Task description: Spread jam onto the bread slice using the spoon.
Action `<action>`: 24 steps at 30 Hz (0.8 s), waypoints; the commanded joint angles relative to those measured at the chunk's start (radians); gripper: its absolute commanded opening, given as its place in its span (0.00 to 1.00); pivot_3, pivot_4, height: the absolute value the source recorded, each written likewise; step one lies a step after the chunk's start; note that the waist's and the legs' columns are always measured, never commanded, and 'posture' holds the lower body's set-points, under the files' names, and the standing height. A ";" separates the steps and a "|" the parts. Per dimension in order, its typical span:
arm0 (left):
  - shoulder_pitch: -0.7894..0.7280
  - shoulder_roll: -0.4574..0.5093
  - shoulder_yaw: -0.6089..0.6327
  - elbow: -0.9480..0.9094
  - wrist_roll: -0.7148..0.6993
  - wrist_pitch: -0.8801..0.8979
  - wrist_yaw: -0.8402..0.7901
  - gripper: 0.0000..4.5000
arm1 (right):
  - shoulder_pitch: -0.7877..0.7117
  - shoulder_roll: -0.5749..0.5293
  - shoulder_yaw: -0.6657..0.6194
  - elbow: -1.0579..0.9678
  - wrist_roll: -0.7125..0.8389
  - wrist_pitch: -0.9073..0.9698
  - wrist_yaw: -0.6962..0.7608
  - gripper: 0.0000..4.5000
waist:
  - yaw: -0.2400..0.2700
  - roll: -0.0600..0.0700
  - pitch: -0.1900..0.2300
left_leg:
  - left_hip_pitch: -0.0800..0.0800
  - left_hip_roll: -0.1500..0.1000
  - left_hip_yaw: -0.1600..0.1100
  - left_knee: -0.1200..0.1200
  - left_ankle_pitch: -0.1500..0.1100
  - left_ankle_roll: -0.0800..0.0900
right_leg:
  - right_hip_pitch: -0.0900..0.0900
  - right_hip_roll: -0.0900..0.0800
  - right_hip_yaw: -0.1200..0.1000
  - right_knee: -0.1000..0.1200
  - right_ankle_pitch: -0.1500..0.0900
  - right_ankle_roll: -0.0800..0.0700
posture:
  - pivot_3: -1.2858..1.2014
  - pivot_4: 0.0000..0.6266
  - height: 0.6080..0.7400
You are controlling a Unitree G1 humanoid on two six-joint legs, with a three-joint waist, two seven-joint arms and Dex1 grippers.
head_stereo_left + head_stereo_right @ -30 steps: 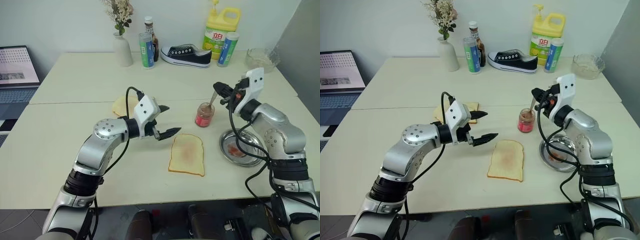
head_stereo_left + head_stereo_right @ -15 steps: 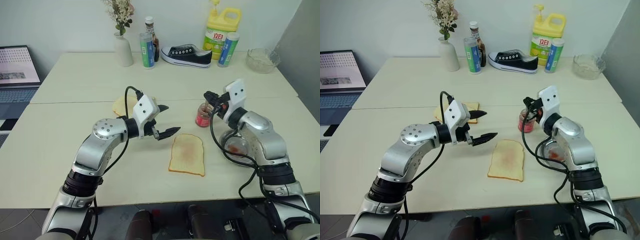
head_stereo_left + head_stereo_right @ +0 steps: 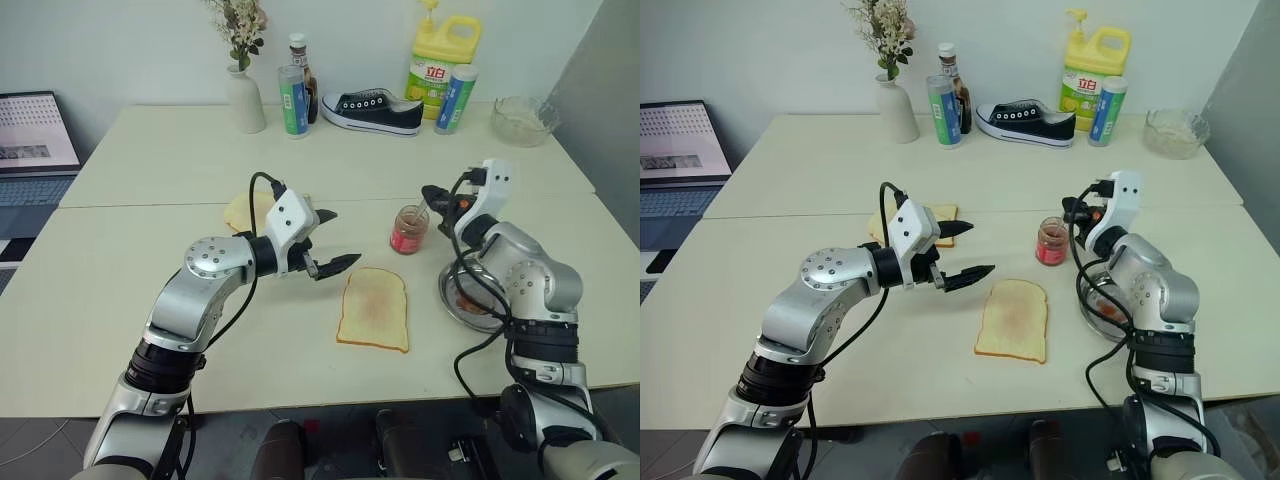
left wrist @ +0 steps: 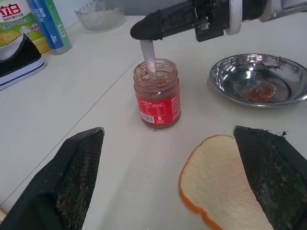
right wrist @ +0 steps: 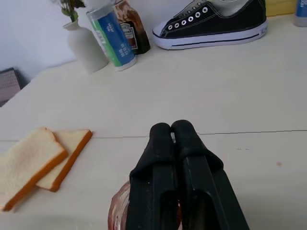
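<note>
The bread slice (image 3: pixel 374 308) lies flat at the table's front centre, its pale face up. Behind it stands the small glass jar of jam (image 3: pixel 408 229). Just above the jar, my right gripper (image 3: pixel 432 195) is shut on the spoon (image 4: pixel 149 56), whose lower end reaches down into the jar's mouth (image 4: pixel 156 72). My left gripper (image 3: pixel 340 238) hovers open and empty to the left of the bread slice, fingers spread wide. The right wrist view shows the shut fingers (image 5: pixel 163 153) over the jar's rim (image 5: pixel 117 211).
A round steel dish (image 4: pixel 288 79) with a red jam smear sits right of the jar, under my right arm. A pile of bread slices (image 5: pixel 38 160) lies behind my left gripper. A vase, bottles, a shoe (image 3: pixel 372 110), a detergent jug and a glass bowl line the far edge.
My right wrist has rolled and swung over the jar, ending slightly lower with the spoon in the jar's mouth. The left arm has stayed still.
</note>
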 commanded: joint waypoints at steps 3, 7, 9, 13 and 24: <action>-0.029 -0.007 0.006 -0.001 0.006 -0.032 -0.001 1.00 | -0.060 0.025 -0.117 -0.045 0.123 0.079 -0.084 0.00 | 0.000 0.000 0.000 | 0.000 0.000 0.000 0.000 0.000 0.000 | 0.000 0.000 0.000 0.000 0.000 0.000 | 0.52 0.24 1.00; -0.041 -0.011 0.001 0.015 0.005 -0.041 -0.011 1.00 | -0.070 0.032 -0.186 -0.056 0.199 0.127 -0.144 0.00 | -0.001 0.000 0.000 | 0.000 0.000 0.000 0.000 0.000 0.000 | 0.000 0.000 0.000 0.000 0.000 0.000 | 0.52 0.24 1.00; -0.046 -0.012 0.000 0.024 0.005 -0.047 -0.017 1.00 | -0.072 0.035 -0.213 -0.063 0.232 0.144 -0.173 0.00 | -0.001 0.000 0.000 | 0.000 0.000 0.000 0.000 0.000 0.000 | 0.000 0.000 0.000 0.000 0.000 0.000 | 0.52 0.24 1.00; -0.059 -0.013 -0.003 0.048 0.008 -0.061 -0.031 1.00 | -0.070 0.035 -0.260 -0.070 0.290 0.162 -0.224 0.00 | -0.001 0.000 0.000 | 0.000 0.000 0.000 0.000 0.000 0.000 | 0.000 0.000 0.000 0.000 0.000 0.000 | 0.52 0.24 1.00; -0.098 -0.018 -0.014 0.103 0.019 -0.096 -0.076 1.00 | -0.029 0.021 -0.295 -0.114 0.368 0.131 -0.310 0.00 | -0.001 0.000 0.000 | 0.000 0.000 0.001 0.000 0.000 0.000 | 0.000 0.000 0.000 0.000 0.000 0.000 | 0.52 0.24 1.00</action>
